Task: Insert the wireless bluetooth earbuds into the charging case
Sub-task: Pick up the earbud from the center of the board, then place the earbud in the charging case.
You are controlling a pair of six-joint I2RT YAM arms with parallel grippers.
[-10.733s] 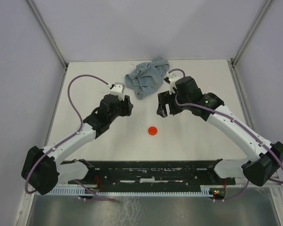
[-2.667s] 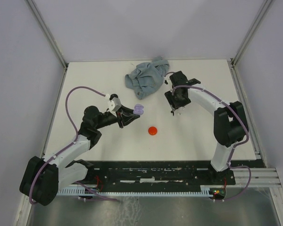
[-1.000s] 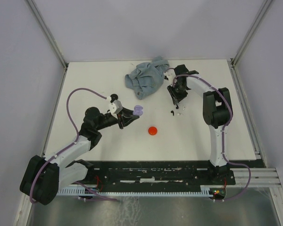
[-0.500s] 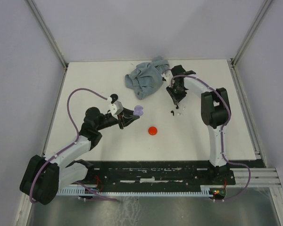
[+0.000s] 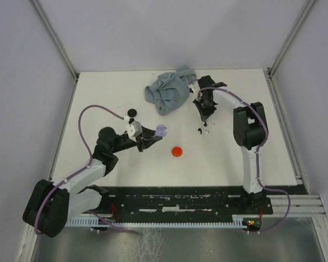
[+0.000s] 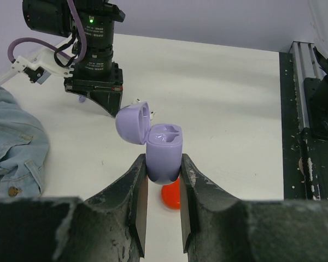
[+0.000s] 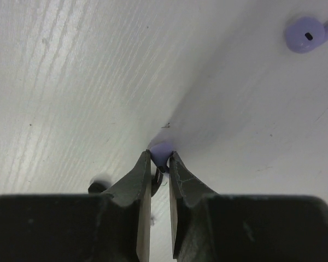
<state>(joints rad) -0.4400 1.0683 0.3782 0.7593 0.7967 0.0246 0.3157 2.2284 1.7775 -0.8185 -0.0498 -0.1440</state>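
My left gripper (image 6: pixel 163 162) is shut on the lilac charging case (image 6: pixel 165 148), held off the table with its lid flipped open and its wells showing. The top view puts the case (image 5: pixel 161 131) left of centre. My right gripper (image 7: pixel 160 158) points down at the table near the cloth and is shut on a lilac earbud (image 7: pixel 161 149) that touches the surface. A second lilac earbud (image 7: pixel 304 34) lies apart at the upper right. From above, the right gripper (image 5: pixel 203 114) hides the pinched earbud.
A red disc (image 5: pixel 177 151) lies below the case. A black disc (image 5: pixel 132 113) sits left of it. Crumpled blue denim cloth (image 5: pixel 167 90) lies at the back, beside the right gripper. Tiny black (image 5: pixel 199 130) and white (image 5: pixel 209 130) pieces lie under the right wrist.
The right jaws have shut on the lilac earbud. The left gripper has drifted slightly nearer with the case, and the black disc now shows apart from it.
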